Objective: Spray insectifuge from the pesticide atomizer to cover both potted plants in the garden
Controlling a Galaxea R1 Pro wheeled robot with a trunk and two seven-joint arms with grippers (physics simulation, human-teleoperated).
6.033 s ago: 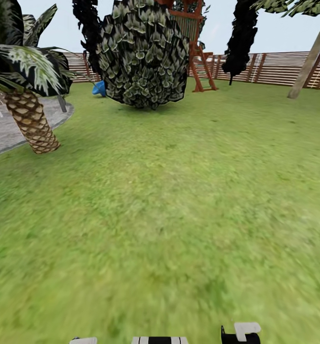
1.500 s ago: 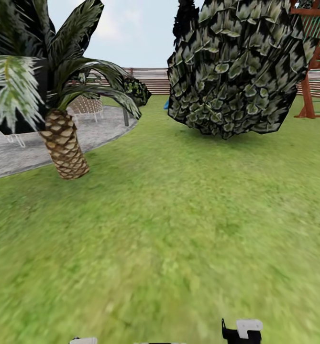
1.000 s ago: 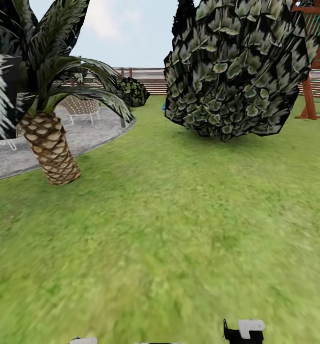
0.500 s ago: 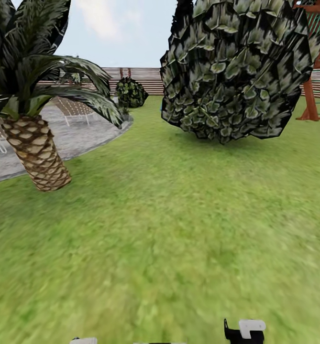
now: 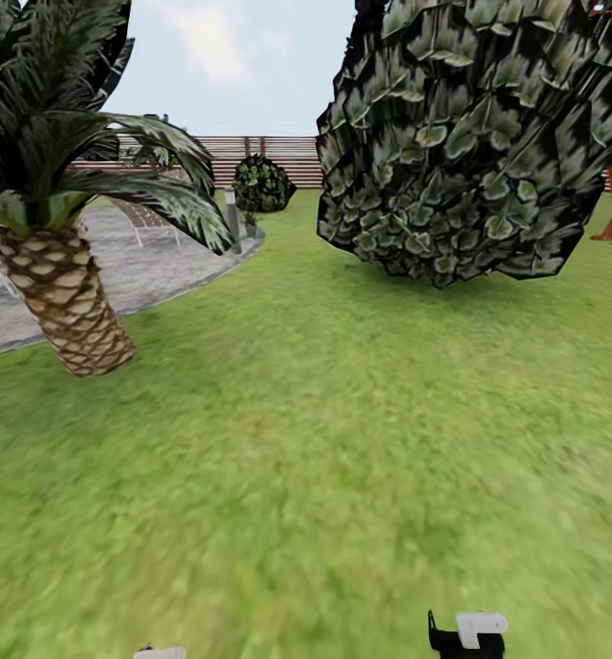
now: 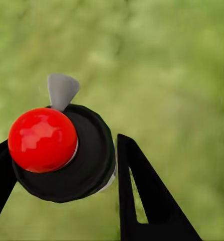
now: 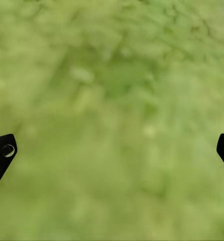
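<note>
Broadly, garden: lawn, big bush, palm.
Atomizer: clamped in left pincer, seen top-on; probably light, rigid, slick, best held around the body.
Right pincer: spread wide, empty.

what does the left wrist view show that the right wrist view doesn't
Left wrist: a dark round bottle top with a red dome and grey spout, held between the left gripper's fingers. Right wrist: the right gripper's fingers spread wide with nothing between them. Both: blurred green grass below.
</note>
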